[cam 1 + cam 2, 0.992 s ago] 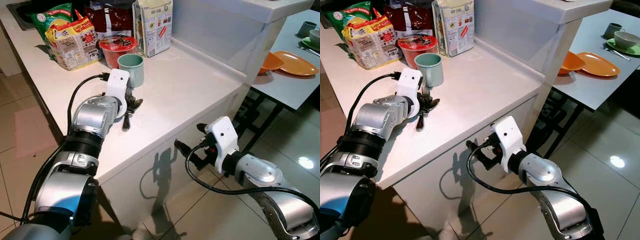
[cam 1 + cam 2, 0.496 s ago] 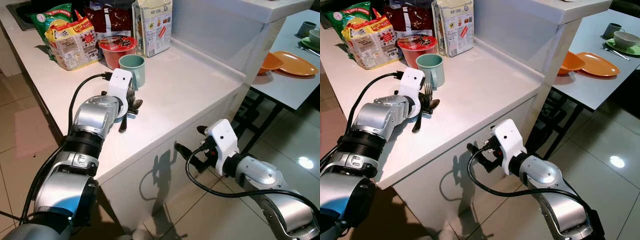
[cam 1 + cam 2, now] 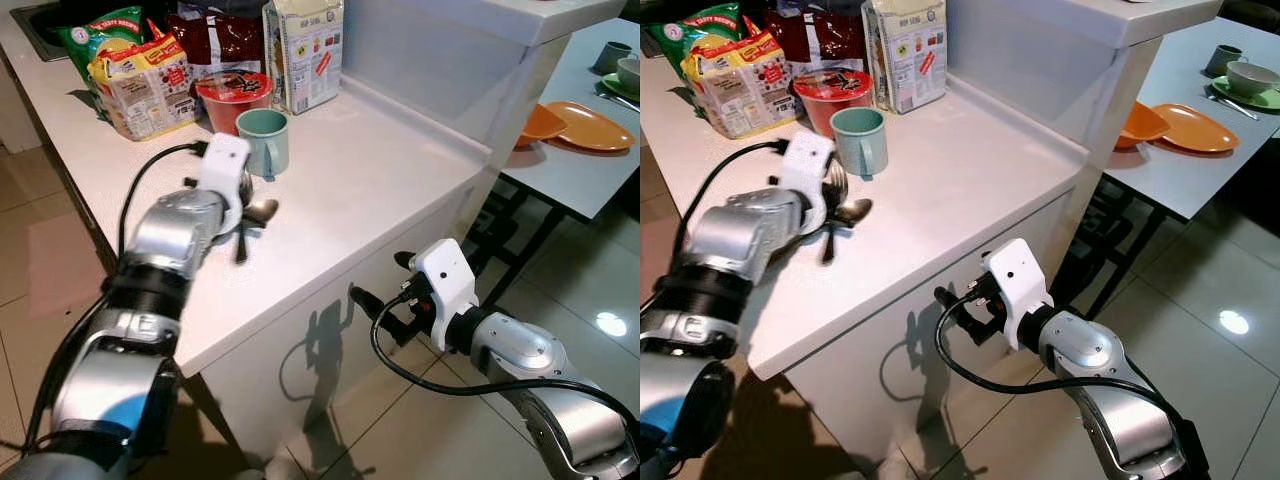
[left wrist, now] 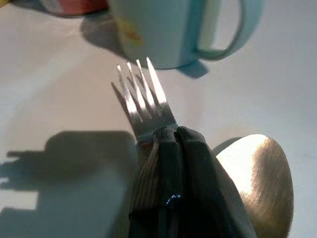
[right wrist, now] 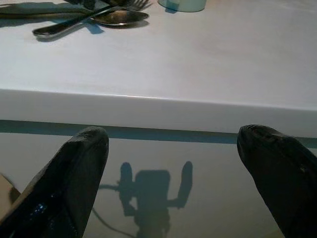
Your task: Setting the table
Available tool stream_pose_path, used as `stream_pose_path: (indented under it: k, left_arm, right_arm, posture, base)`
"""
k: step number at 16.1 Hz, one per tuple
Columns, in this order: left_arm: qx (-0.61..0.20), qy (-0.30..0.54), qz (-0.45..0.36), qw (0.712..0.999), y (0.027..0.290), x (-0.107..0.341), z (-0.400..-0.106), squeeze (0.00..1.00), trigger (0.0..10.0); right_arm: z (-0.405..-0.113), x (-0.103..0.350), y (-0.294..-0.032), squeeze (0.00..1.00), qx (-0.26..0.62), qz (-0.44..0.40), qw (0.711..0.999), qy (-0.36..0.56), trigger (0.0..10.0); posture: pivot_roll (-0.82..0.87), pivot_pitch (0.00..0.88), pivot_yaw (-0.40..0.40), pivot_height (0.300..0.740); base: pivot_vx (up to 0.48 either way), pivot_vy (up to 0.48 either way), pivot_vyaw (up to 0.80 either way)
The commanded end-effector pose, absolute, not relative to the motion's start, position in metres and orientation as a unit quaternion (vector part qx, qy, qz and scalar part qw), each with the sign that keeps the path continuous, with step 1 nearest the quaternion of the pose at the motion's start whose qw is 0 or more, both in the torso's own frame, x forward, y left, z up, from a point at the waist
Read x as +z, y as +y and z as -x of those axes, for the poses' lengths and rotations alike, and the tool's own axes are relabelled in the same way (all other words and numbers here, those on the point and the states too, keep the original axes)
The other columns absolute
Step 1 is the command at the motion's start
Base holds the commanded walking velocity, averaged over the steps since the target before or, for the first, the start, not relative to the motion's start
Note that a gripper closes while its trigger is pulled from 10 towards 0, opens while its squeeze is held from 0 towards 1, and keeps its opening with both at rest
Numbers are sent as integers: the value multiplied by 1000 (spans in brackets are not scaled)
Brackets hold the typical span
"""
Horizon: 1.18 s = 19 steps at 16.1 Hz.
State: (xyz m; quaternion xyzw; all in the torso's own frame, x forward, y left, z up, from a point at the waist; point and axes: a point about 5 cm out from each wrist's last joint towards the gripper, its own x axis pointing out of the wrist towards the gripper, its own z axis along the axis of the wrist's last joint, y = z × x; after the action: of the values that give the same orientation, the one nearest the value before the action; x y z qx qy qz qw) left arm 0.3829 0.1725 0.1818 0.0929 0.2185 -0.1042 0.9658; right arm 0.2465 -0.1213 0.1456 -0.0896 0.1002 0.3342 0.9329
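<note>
A shiny metal fork (image 4: 143,96) and spoon (image 4: 257,181) are pinched tight by the left gripper (image 4: 173,148), above the white counter (image 3: 380,170). Thin, hard, slippery; best gripped mid-handle. The right gripper (image 5: 173,148) is held wide, empty.

At the back of the white counter (image 3: 400,180) stands a row of groceries: a green snack bag (image 3: 105,30), a yellow noodle multipack (image 3: 145,85), a dark red packet (image 3: 215,40), a tall cream carton (image 3: 305,50) and a red-lidded instant noodle cup (image 3: 232,95) in front of them. A corner of a dark sink (image 3: 35,25) shows at the far end. Pale glossy floor tiles (image 3: 570,280) lie below, with a black chair frame (image 3: 505,225) under the side table
</note>
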Motion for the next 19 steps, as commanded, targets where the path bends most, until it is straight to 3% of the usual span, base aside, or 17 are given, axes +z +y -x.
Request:
stream_pose_path:
  k: [1,5,9,10,11,19]
  left_arm:
    - [-100,221,-84,966,178,183,-381,0,0]
    - [-73,200,-40,976,200,198,-378,0,0]
    - [-95,213,-39,972,188,196,-376,0,0]
    - [-98,217,-41,970,184,195,-376,169,10000]
    - [-103,217,-31,970,181,196,-376,1000,10000]
    - [-107,239,-50,964,175,192,-374,1000,10000]
  right_arm:
    - [-247,146,-121,0,333,96,933,97,10000]
    - [-248,145,-122,0,332,95,934,97,10000]
    - [-249,146,-122,0,333,96,933,97,10000]
    - [-249,146,-122,0,333,97,933,96,10000]
    - [-249,146,-122,0,333,97,933,96,10000]
    - [-249,148,-122,0,333,99,933,95,10000]
  posture:
    - [51,0,-13,740]
    - [59,0,-15,740]
    - [60,0,-16,740]
    - [60,0,-16,740]
    - [60,0,-16,740]
    - [55,0,-12,740]
  base:
    - [0,0,0]
    - [0,0,0]
    - [0,0,0]
    - [0,0,0]
    - [0,0,0]
    - [0,0,0]
